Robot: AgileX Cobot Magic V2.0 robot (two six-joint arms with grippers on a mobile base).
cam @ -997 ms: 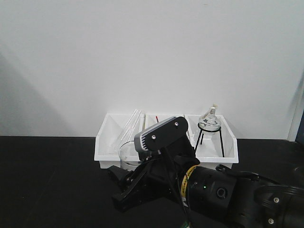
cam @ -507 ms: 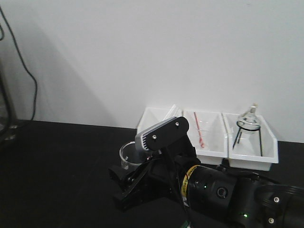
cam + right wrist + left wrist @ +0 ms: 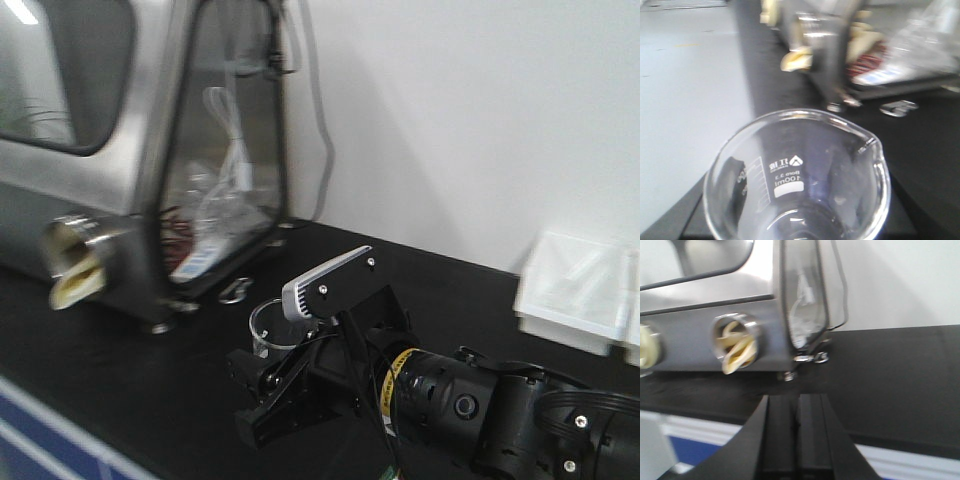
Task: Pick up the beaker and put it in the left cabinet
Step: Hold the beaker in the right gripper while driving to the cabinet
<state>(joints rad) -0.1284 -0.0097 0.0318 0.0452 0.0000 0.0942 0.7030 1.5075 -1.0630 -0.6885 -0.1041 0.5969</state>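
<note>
The beaker [image 3: 268, 328] is a small clear glass cylinder with a flared rim. My right gripper [image 3: 262, 385] is shut on it and holds it upright well above the black table. In the right wrist view the beaker [image 3: 795, 175] fills the lower frame, with white graduation marks and "100ml" on its wall, and the gripper [image 3: 796, 231] is mostly hidden behind the glass. My left gripper [image 3: 799, 432] is shut and empty, its black fingers pressed together. A grey cabinet with flat shelves is not in view.
A large steel box [image 3: 100, 150] with glass panels and cream-plugged round ports [image 3: 75, 275] stands at the left on the black table; it also shows in the left wrist view [image 3: 715, 315]. White bins [image 3: 580, 290] sit far right. A metal ring [image 3: 235, 292] lies by the box.
The whole view has swung to the left. The white bins slid off to the right and the steel box came into view. The beaker stays held in my right gripper.
</note>
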